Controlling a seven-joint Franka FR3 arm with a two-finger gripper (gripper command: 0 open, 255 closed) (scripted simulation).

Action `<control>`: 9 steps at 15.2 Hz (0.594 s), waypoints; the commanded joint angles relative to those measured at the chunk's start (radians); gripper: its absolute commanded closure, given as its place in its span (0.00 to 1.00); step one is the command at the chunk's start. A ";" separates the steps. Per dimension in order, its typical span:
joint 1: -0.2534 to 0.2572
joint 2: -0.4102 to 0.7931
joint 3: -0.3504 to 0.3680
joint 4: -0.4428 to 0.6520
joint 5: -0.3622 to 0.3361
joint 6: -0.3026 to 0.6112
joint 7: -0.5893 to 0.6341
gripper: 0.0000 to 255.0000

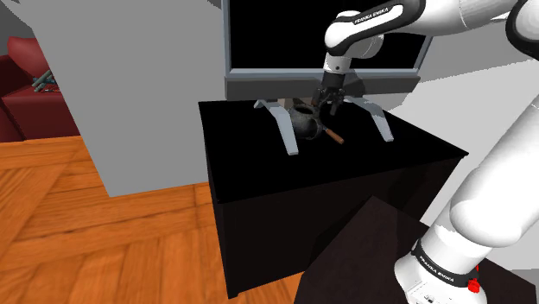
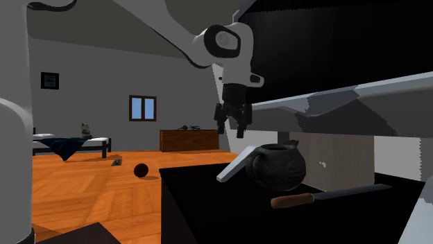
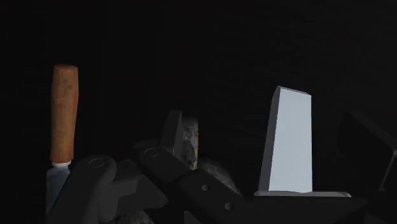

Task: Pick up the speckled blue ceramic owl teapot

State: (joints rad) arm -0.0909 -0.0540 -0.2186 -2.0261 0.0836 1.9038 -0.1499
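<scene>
In the shoulder view there is one black, box-shaped cabinet. On it stand one screen with two grey slanted legs, one teapot and one knife. The owl teapot is round and looks dark grey rather than blue. It sits between the two legs, close to the one nearer the view's left; I cannot tell if it touches it. The knife has a brown handle and lies just beside the teapot. The one gripper hangs just above the teapot, a little toward the view's right. One red sofa stands well apart on the wooden floor.

In the second exterior view the gripper points down. Its two fingers stand apart with a moderate gap, and nothing is between them. The teapot is lower than the gripper and toward the view's right, not touched. Its body is a squat ball with a dull, mottled surface and an open rim on top. The knife lies in front of it, with a wooden handle and a dark blade. One dark red ball lies on the floor, and one window is in the far wall.

The wrist view is dim. The two black fingers carry round screws. Just beyond them is a speckled grey-brown part of the teapot, between the wooden knife handle and one pale grey leg.
</scene>
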 commanded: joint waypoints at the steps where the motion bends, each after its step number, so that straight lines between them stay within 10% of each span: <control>1: -0.013 0.081 -0.017 0.066 0.026 0.012 -0.016 0.00; 9: -0.054 0.272 -0.038 0.204 0.100 0.055 -0.049 0.00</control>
State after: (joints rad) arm -0.1427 0.2112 -0.2565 -1.8177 0.1800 1.9472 -0.1951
